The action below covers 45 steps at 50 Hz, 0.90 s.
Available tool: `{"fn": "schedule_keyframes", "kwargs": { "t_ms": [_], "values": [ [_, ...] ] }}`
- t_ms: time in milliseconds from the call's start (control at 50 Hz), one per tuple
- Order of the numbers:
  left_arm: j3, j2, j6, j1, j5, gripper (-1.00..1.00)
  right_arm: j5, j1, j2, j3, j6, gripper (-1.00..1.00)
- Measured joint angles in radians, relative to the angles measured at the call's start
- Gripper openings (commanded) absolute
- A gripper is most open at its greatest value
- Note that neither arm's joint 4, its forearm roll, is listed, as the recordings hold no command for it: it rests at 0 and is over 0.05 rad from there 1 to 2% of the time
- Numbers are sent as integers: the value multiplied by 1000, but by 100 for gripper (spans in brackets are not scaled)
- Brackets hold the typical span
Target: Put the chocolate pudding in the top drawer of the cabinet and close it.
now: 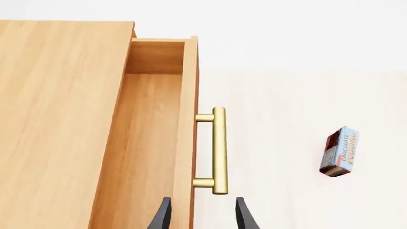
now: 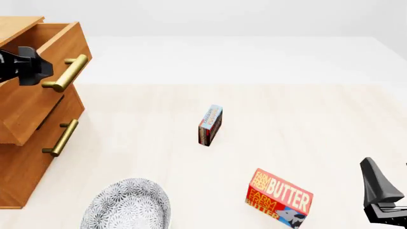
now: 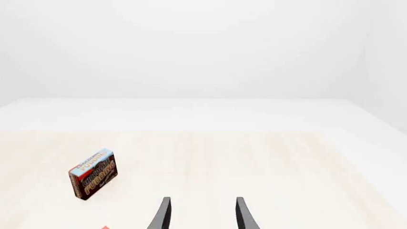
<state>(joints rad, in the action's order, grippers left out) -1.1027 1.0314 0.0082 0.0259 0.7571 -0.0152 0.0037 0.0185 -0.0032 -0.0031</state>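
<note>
The left gripper has its fingers spread apart, holding nothing, with the brass handle of the top drawer just ahead of the tips and not touched. The drawer stands pulled out of the cabinet and is bare inside. The right gripper is likewise released and empty. One chocolate pudding stands on edge on the tabletop, well ahead of the right fingers and well apart from the left ones. One butter box and one patterned bowl are on the tabletop; the cabinet has two drawers.
</note>
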Motion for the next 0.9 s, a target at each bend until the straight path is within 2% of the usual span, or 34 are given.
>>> {"fn": "schedule_keyframes", "kwargs": {
  "t_ms": [900],
  "values": [
    [70, 29, -45, -13, -36, 100, 0, 0, 0, 0, 0, 100]
  ]
}}
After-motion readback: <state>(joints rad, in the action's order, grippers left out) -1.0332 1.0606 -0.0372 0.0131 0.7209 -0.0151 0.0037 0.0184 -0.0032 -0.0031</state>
